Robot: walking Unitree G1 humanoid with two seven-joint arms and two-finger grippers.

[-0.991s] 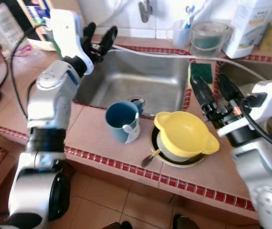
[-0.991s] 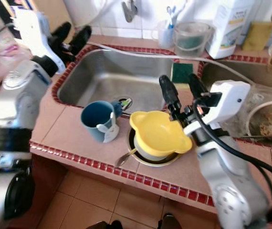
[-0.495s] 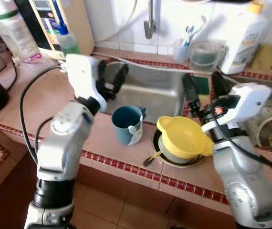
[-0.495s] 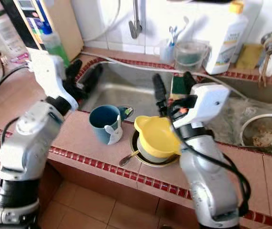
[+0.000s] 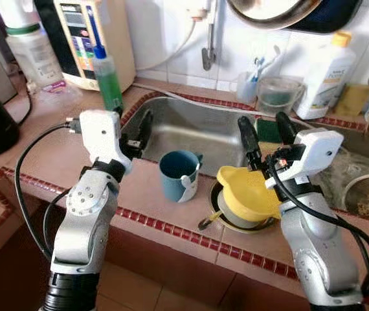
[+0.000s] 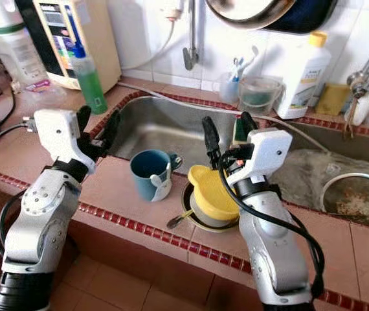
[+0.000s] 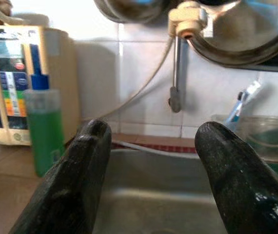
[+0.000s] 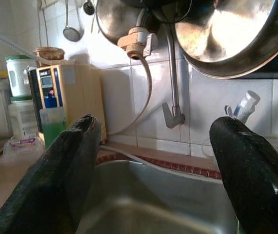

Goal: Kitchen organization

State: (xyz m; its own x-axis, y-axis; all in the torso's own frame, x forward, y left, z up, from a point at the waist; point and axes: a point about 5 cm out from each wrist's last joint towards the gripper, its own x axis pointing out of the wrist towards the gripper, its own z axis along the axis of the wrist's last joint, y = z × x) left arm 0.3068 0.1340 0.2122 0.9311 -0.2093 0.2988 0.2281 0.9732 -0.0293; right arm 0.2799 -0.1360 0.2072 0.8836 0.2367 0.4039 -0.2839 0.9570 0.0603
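While both grippers hang empty with fingers spread, the right gripper (image 5: 267,133) sits nearer the work — the yellow bowl (image 5: 249,192) lies just below and in front of its fingertips, tipped over a smaller bowl on a plate (image 5: 237,222). A spoon (image 5: 208,218) pokes out from the plate toward the counter edge. The blue mug (image 5: 178,175) stands upright just beside the stack, between the arms, its handle toward the right. The left gripper (image 5: 134,133) hovers over the rim of the sink (image 5: 191,126), apart from the mug. Around them — tiled counter (image 5: 139,188), a green soap bottle (image 5: 108,79), and a tap on the wall.
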